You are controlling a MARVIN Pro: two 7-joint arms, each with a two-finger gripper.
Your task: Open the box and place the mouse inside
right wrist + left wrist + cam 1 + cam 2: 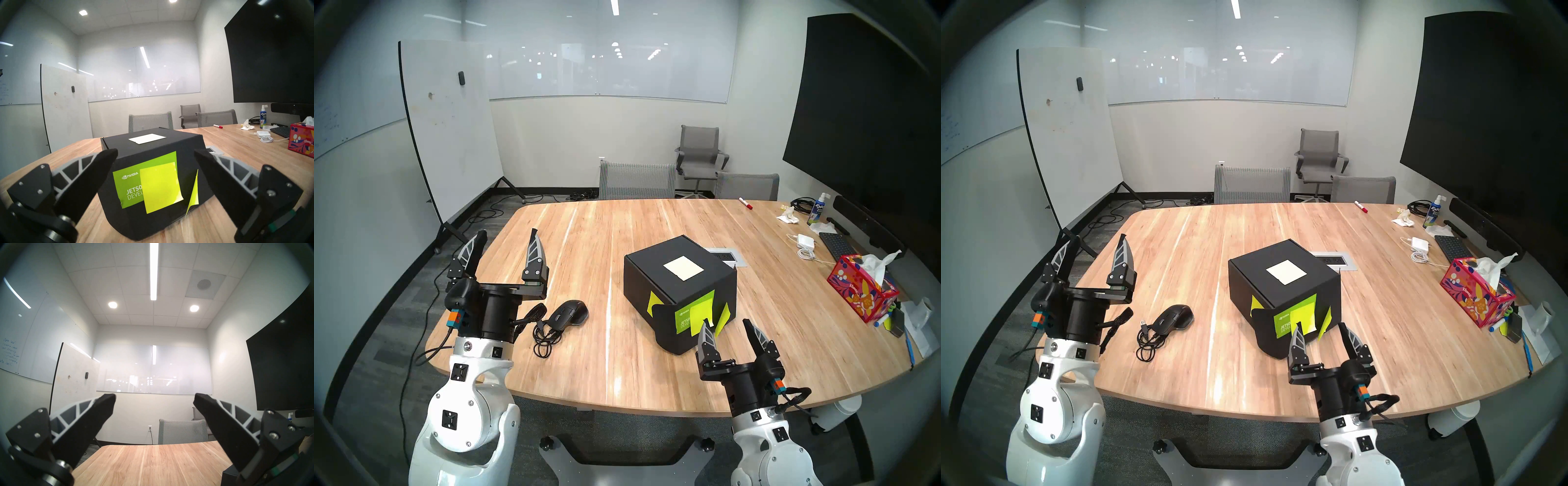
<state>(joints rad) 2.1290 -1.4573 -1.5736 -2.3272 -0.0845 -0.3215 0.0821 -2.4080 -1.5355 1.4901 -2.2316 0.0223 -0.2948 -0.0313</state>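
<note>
From the head's left eye, the black box sits shut near the middle of the wooden tabletop, a cream square sticker on its lid and a green label reading "JETSO… DEVEL…" on its near face, partly covered by yellow-green sticky notes. The black mouse lies on the tabletop well left of the box, its coiled cable just beside it. The left tool is raised and tilted upward over the tabletop's left edge, fingers spread wide and empty. The right tool hangs near the box's front corner, also spread and empty, apart from the box. At the far right stand a red floral "Kleenex" tissue box, a black keyboard, a white charger, an "Expo" spray bottle and a red marker.

The head's right eye gives nearly the same layout: box, mouse, left tool, right tool.

The left wrist view faces the far wall and ceiling between the left tool's spread fingers; only a black corner of the box shows at lower right.

The right wrist view looks level at the box between the right tool's spread fingers; its label reads "NVIDIA", "JETSO", "DEVEL".
</note>
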